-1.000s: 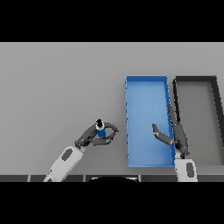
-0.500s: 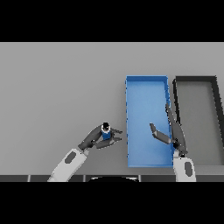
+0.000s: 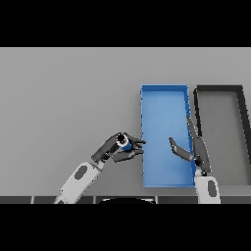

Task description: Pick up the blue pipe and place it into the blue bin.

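My left hand [image 3: 117, 148] clutched the blue pipe [image 3: 125, 143], just left of the blue bin [image 3: 164, 98]. My right hand [image 3: 188, 149] hovered over the bin's right wall, fingers relaxed and straight.

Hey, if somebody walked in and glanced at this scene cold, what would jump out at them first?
Probably the blue bin, bright against the grey table right of centre, with a dark bin beside it on its right. Next, the left hand just left of the blue bin, fingers curled round the small blue pipe. The right hand hangs open over the blue bin's right side.
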You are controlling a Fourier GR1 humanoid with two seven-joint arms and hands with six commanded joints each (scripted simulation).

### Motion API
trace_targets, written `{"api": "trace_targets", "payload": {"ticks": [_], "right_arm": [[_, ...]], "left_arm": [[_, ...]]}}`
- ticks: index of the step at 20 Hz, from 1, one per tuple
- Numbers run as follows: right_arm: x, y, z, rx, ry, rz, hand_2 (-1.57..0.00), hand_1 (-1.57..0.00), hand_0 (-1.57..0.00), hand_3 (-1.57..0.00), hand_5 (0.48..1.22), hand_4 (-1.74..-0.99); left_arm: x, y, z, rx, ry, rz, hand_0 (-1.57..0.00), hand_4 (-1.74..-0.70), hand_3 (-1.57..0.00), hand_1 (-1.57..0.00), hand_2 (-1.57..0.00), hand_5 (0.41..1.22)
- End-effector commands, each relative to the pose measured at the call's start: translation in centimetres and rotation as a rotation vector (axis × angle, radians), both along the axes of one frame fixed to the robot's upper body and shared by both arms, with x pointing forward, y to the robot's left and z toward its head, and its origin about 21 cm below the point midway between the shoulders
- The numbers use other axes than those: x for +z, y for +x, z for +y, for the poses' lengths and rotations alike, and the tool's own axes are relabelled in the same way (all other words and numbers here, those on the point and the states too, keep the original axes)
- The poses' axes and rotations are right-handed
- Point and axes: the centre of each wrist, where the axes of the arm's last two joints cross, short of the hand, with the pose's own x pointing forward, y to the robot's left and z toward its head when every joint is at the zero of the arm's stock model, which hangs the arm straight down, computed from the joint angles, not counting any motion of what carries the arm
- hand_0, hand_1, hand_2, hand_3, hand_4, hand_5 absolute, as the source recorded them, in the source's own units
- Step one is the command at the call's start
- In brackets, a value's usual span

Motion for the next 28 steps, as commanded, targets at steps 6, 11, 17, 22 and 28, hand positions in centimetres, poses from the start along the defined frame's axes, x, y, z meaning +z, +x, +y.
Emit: {"api": "trace_targets", "payload": {"ticks": [6,11,17,22,28], "right_arm": [[-0.1,-0.2,-0.7,-0.012,-0.012,-0.016,0.00,0.00,0.00,0.00,0.643,-1.145],[0.9,-2.3,-0.4,-0.062,-0.065,-0.064,0.00,0.00,0.00,0.00,0.643,-1.188],[4.0,-2.6,-0.5,0.125,0.133,-0.096,-0.09,-0.02,0.00,0.00,0.624,-1.202],[10.4,-0.5,0.3,0.431,0.152,-0.047,-0.11,-0.01,0.00,0.00,0.577,-1.237],[15.4,1.1,3.7,0.659,0.005,-0.055,-0.07,0.00,0.00,0.00,0.558,-1.291]], "left_arm": [[0.9,0.0,-0.7,-0.018,0.040,0.012,-1.57,-1.47,-1.57,-1.57,-1.57,1.220],[0.6,0.3,-0.4,-0.018,0.052,0.009,-1.57,-1.47,-1.57,-1.57,-1.57,1.220],[0.8,0.2,-0.8,-0.041,0.035,0.003,-1.57,-1.47,-1.57,-1.57,-1.57,1.221],[0.7,0.0,-0.4,-0.049,0.041,0.004,-1.57,-1.47,-1.57,-1.57,-1.57,1.221],[1.2,0.1,-0.2,-0.035,0.069,0.000,-1.57,-1.47,-1.57,-1.57,-1.57,1.221]]}}
